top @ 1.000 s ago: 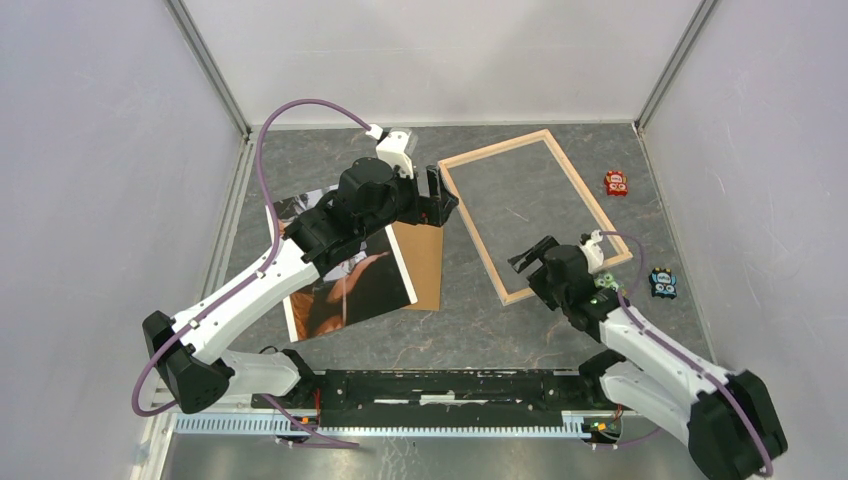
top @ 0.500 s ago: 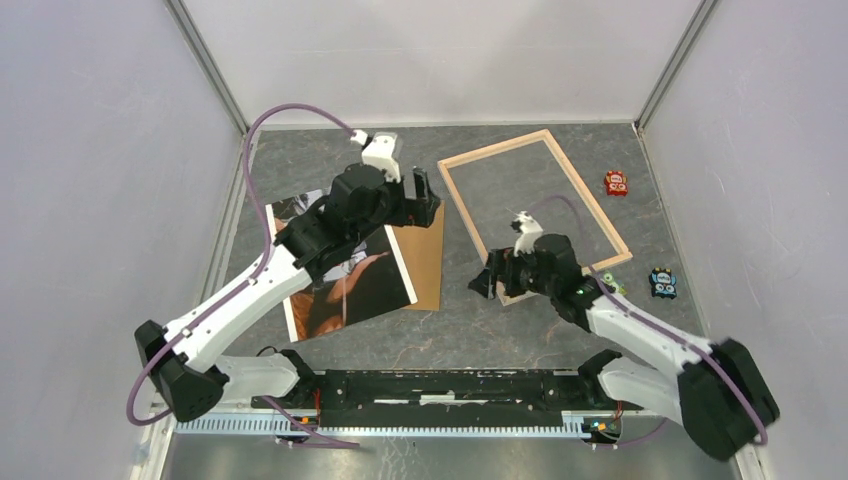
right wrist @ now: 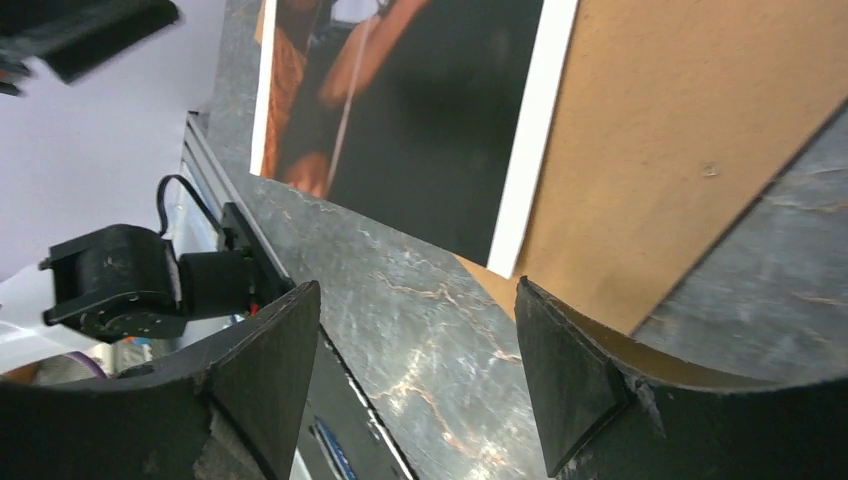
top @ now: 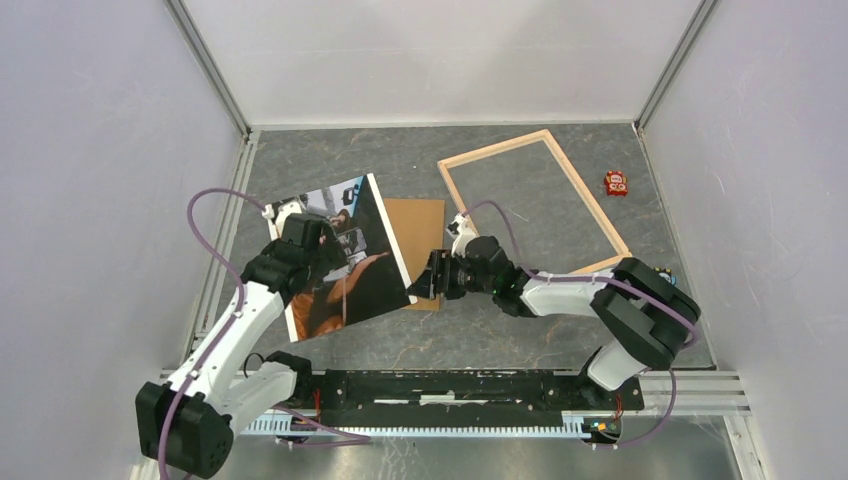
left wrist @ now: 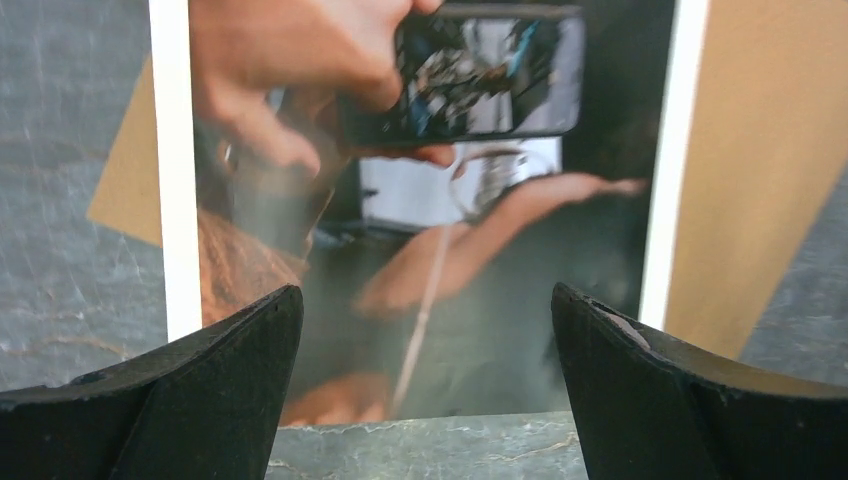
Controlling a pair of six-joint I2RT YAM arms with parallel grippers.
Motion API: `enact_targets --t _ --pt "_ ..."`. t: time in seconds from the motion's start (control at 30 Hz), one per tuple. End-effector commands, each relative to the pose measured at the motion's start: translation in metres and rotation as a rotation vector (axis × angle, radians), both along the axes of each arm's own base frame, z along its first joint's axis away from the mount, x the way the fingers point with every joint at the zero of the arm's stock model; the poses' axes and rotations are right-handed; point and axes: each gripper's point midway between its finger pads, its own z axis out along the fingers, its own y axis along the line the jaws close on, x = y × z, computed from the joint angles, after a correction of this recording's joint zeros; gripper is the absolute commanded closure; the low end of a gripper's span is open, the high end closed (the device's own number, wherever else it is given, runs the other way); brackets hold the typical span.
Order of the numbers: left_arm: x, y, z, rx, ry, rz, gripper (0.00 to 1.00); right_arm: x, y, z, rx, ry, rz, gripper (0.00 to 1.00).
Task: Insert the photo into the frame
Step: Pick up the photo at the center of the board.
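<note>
The glossy white-bordered photo print (top: 370,270) lies flat on the grey marbled bench (top: 480,330), left of its middle, with its right strip resting on the plain brown backing board (top: 420,225). The pale wooden rectangular frame (top: 586,193) lies empty and slightly turned toward the far right corner, apart from both. A small red toy (top: 616,183) sits just beyond it, near the right edge.

The left fingers (left wrist: 230,400) are spread wide above the print's near edge, holding nothing. The right fingers (right wrist: 570,390) reach in low at the print's near right corner, also apart, with the corners of the print and the board between them.

The step in hand looks like lifting the print by that corner. To do it well, 1 right finger should probably slip under the white border where it overhangs the board's edge, so the 2 fingers pinch the paper alone and leave the board behind. A shallow, slow approach would help avoid creasing the sheet. The left fingers could press lightly on the print so it doesn't slide away during the pinch.
</note>
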Motion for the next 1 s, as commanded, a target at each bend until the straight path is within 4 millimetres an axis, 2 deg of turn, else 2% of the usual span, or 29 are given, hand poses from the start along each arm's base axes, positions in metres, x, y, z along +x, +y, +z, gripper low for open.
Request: enact_targets --t 0.0,0.13,0.4,0.5,0.77,0.97 --pt "0.003 -0.005 -0.034 -0.153 0.067 0.074 0.00 0.013 0.018 0.023 0.154 0.017 -0.110 0.25" --pt "0.000 -0.003 -0.061 -0.170 0.137 0.095 0.00 0.012 0.017 0.007 0.142 0.060 -0.124 0.27" --pt "-0.017 0.004 -0.095 -0.179 0.188 0.153 0.00 0.007 0.019 -0.019 0.123 0.123 -0.124 0.30" --pt "-0.022 0.008 -0.101 -0.178 0.200 0.193 0.00 0.005 0.019 -0.026 0.113 0.137 -0.118 0.29" --pt "-0.034 0.003 -0.120 -0.224 0.258 0.224 0.00 -0.003 0.028 -0.039 0.122 0.187 -0.107 0.30" --pt "-0.038 -0.002 -0.124 -0.247 0.282 0.224 0.00 -0.008 0.039 -0.035 0.188 0.227 -0.110 0.29"
